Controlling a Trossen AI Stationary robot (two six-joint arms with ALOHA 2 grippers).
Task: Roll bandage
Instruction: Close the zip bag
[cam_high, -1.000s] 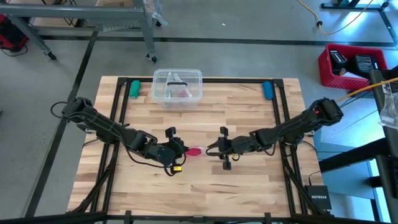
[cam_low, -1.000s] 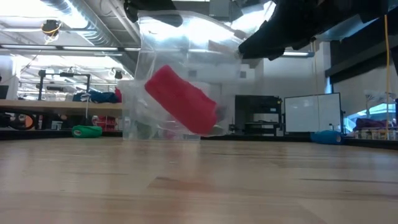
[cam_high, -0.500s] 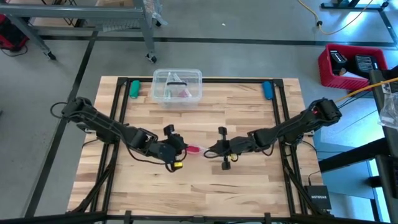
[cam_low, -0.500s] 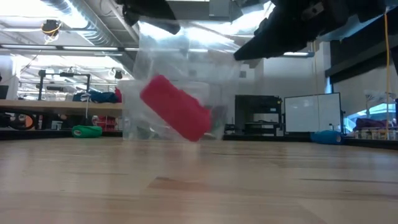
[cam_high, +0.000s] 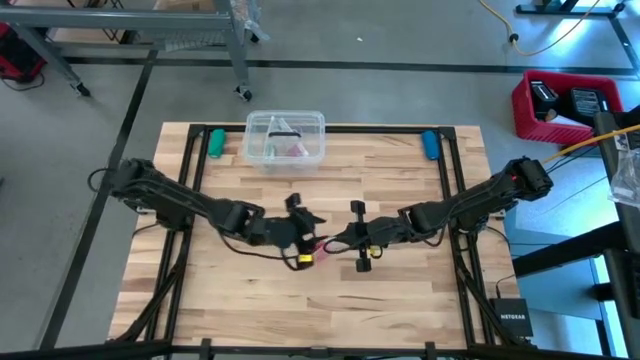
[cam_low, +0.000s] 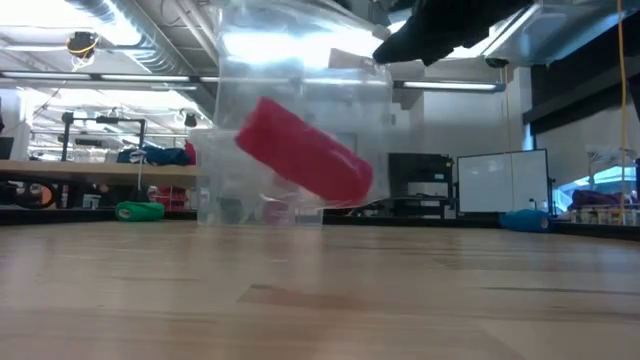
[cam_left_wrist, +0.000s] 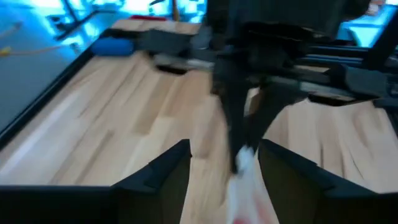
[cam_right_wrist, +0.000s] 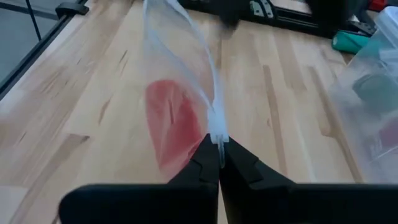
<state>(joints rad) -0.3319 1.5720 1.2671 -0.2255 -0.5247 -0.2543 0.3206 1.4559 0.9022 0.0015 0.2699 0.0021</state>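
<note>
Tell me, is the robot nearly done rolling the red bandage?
Not nearly. The bandage is a red roll inside a clear plastic wrapper, hanging above the table. The right gripper has its fingers shut on the wrapper's edge. The left gripper has its fingers open right beside it. Left to do: get the bandage out of the wrapper, then roll it.

The right end effector (cam_right_wrist: 218, 163) pinches the edge of a clear plastic wrapper (cam_right_wrist: 186, 68), fingers closed on it. Inside hangs the red-pink bandage (cam_right_wrist: 174, 127), apparently rolled, above the wooden worktop (cam_right_wrist: 280, 112).
</note>
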